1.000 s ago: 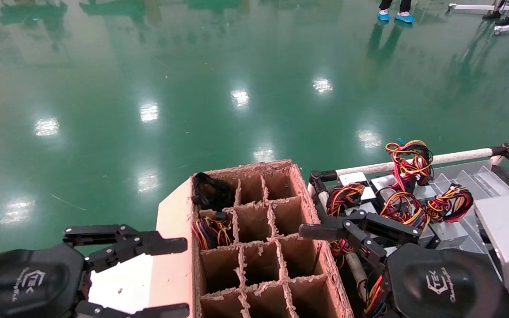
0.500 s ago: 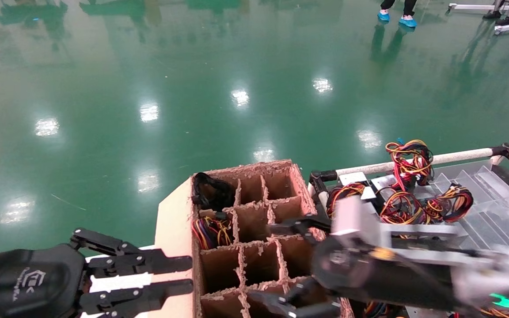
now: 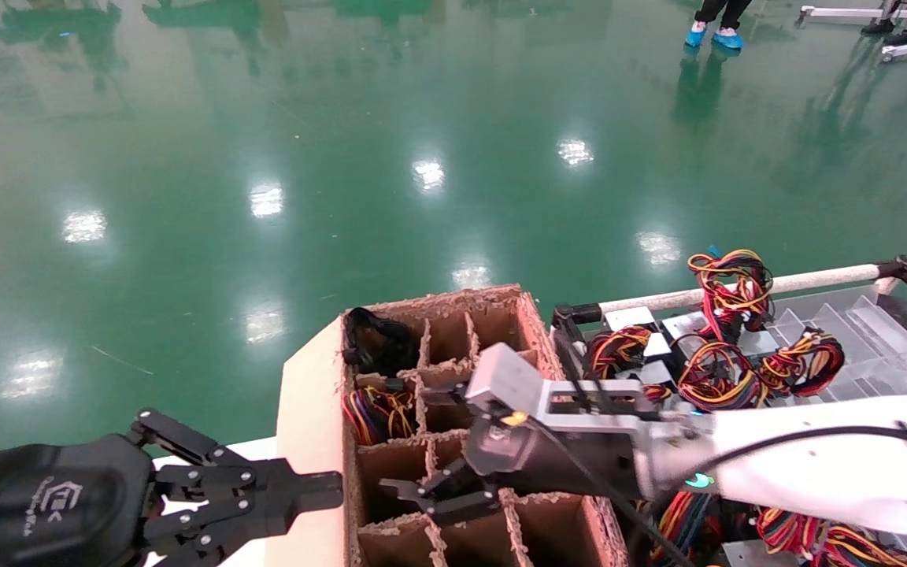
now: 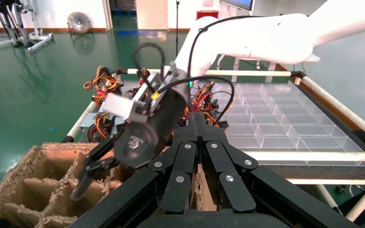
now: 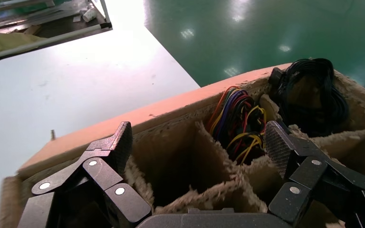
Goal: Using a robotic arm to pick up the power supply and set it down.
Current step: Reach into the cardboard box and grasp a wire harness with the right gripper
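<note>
My right arm [image 3: 816,457], white with a silver wrist bracket, reaches left across a brown cardboard divider box [image 3: 548,346]. Its gripper [image 3: 414,445] hangs open and empty over a bare cell, which the right wrist view shows between the fingers [image 5: 197,142]. Coloured wires of one power supply [image 3: 375,413] fill a cell at the box's left side, just beyond one fingertip [image 5: 278,140]. Several more power supplies [image 3: 628,318], silver boxes with red, yellow and black wire loops [image 3: 725,370], lie on the rack at the right. My left gripper [image 3: 331,487] is shut by the box's left flap.
A black coiled cable [image 3: 375,342] fills the box's far left corner cell. A clear compartment tray [image 4: 266,114] lies on the white-tube rack [image 3: 737,293]. A white table [image 5: 76,76] stands left of the box. Green floor lies beyond, with a person's feet [image 3: 709,35] far off.
My right arm has swung left from over the rack of power supplies to over the box, its gripper open and empty throughout. My left gripper has closed.
</note>
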Action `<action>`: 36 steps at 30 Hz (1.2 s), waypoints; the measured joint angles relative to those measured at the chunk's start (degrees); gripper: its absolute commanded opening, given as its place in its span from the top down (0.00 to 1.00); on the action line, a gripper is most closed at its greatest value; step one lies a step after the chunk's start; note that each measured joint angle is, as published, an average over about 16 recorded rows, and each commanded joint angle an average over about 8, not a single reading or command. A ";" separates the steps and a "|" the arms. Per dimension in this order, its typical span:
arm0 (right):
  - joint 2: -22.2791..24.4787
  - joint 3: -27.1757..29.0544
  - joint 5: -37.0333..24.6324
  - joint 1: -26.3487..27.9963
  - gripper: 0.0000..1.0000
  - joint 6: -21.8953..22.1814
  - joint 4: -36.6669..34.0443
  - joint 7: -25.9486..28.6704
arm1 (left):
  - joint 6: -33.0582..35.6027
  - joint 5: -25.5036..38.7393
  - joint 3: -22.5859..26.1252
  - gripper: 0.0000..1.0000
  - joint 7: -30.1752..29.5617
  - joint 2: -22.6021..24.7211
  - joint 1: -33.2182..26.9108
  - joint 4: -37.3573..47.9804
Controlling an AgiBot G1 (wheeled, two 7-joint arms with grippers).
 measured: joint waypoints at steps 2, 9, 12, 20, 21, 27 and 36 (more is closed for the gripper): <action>-1.38 -0.42 -0.65 0.68 0.02 0.33 -1.79 -0.96 | 0.00 0.00 0.00 0.61 0.00 0.00 0.00 0.00; -5.40 -1.64 -2.46 2.65 0.71 1.17 -7.15 -3.95 | -0.01 -0.01 0.01 0.00 0.01 -0.01 0.00 0.00; -6.80 -2.10 -3.21 3.42 0.97 1.58 -9.04 -4.96 | -0.01 -0.01 0.02 0.00 0.01 -0.01 0.00 0.00; -9.87 -3.02 -4.98 5.09 1.00 3.28 -12.90 -6.79 | -0.01 -0.02 0.03 0.00 0.02 -0.01 -0.01 0.00; -10.20 -3.11 -5.19 5.27 1.00 3.57 -13.30 -6.98 | -0.01 -0.02 0.03 0.00 0.02 -0.01 -0.01 0.00; -11.92 -3.42 -6.18 6.05 1.00 5.38 -15.55 -8.09 | -0.02 -0.03 0.04 0.00 0.02 -0.02 -0.01 0.00; -13.73 -3.35 -6.45 6.64 1.00 6.97 -19.18 -10.32 | -0.02 -0.04 0.06 0.00 0.03 -0.02 -0.01 0.00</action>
